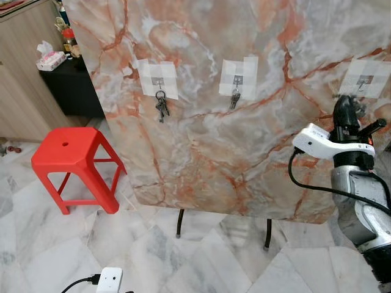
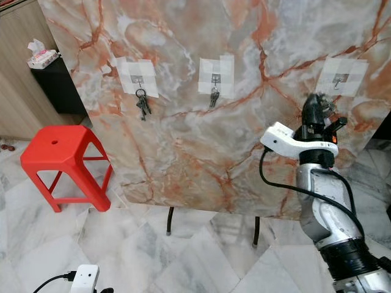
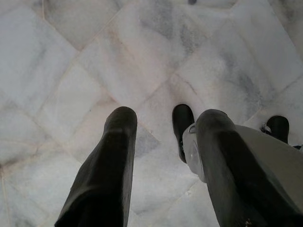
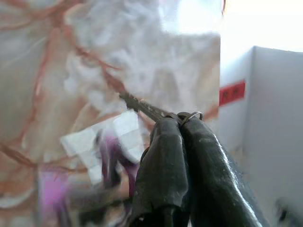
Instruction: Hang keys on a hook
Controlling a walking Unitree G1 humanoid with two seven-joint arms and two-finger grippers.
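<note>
Right gripper carries keys toward the vacant right-hand hook.

Eye views: right gripper (image 2: 317, 107) raised just below the empty hook (image 2: 337, 79) on the marble board (image 2: 201, 152). Left wrist view: left gripper (image 3: 165, 156) idle, fingers parted, empty. Right wrist view: fingers (image 4: 165, 156) pressed together on the keys (image 4: 147, 109); light, rigid, slippery metal, probably best pinched beside the ring (image 4: 191, 115), leaving its loop free.

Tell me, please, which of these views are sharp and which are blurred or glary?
Both eye views are sharp and evenly lit: board, hooks and stool read clearly. Left wrist view is in focus on the floor, with a soft shadow between the left gripper's open fingers. Right wrist view is blurred behind the right gripper and keys, with a washed-out bright patch at top.
</note>
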